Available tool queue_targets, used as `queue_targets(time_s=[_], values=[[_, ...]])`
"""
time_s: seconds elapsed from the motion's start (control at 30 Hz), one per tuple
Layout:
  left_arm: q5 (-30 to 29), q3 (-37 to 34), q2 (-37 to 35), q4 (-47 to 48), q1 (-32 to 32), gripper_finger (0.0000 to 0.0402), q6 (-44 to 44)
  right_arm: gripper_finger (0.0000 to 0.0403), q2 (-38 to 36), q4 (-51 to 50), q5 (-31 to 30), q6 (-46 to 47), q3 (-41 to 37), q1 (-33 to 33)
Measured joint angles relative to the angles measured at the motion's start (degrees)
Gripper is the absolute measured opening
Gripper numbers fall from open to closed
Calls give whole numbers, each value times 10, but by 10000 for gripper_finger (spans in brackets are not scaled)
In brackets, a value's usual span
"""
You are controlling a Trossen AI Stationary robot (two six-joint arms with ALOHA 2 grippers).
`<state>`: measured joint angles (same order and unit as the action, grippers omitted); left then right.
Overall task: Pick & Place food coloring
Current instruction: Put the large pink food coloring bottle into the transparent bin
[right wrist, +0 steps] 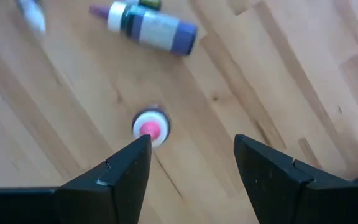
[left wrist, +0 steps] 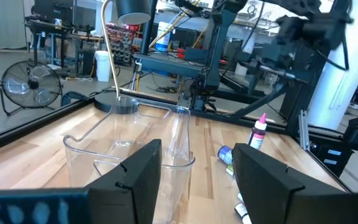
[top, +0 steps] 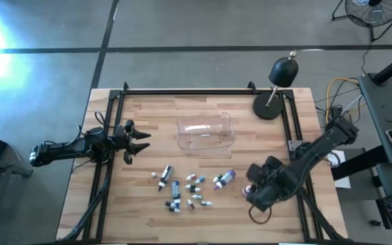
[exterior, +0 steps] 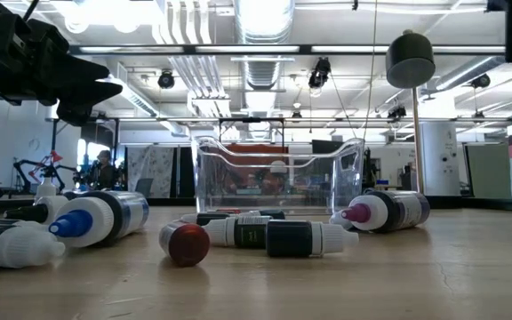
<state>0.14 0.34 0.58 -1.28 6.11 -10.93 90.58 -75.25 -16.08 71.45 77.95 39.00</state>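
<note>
Near the table's front edge, at five o'clock from centre: right gripper [top: 253,192] hovering with jaws parted and empty, looking straight down on a pink-capped bottle [right wrist: 150,128] standing upright, apart from the fingers [right wrist: 110,177]; a purple bottle [right wrist: 152,27] lying beyond it. Towards six o'clock: food coloring bottles [top: 186,188] lying scattered on the wooden table [top: 148,112]. Past them at centre: clear tub [top: 205,131] sitting with nothing visible inside. Out at nine o'clock: left gripper [top: 140,141] waiting above the wood, jaws spread, gripping nothing. Farthest back at one o'clock: black lamp [top: 278,88] standing.
</note>
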Motion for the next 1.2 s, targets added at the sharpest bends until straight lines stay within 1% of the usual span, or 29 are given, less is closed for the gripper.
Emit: queue_targets(time_s=[0.17,0.2,0.23,0.3,0.37,0.43,0.67,0.73,0.9,1.07,1.2], values=[[0,0,0,0,0,172,0,224,58,-8,52,-69,-1,16],[0,0,0,0,0,172,0,224,68,-12,73,-66,2,15],[0,0,0,0,0,172,0,223,75,-12,78,-54,6,15],[0,0,0,0,0,172,0,223,80,-8,60,-28,16,20],[0,0,0,0,0,172,0,224,76,-8,24,-7,22,36],[0,0,0,0,0,172,0,224,71,-9,-1,16,20,53],[0,0,0,0,0,172,0,224,53,-4,-7,82,-13,95],[0,0,0,0,0,172,0,224,51,7,-18,78,-14,96],[0,0,0,0,0,172,0,224,51,65,-38,5,-25,92],[0,0,0,0,0,172,0,224,51,70,-38,3,-42,90],[0,0,0,0,0,172,0,224,51,82,-56,-4,-53,89]])
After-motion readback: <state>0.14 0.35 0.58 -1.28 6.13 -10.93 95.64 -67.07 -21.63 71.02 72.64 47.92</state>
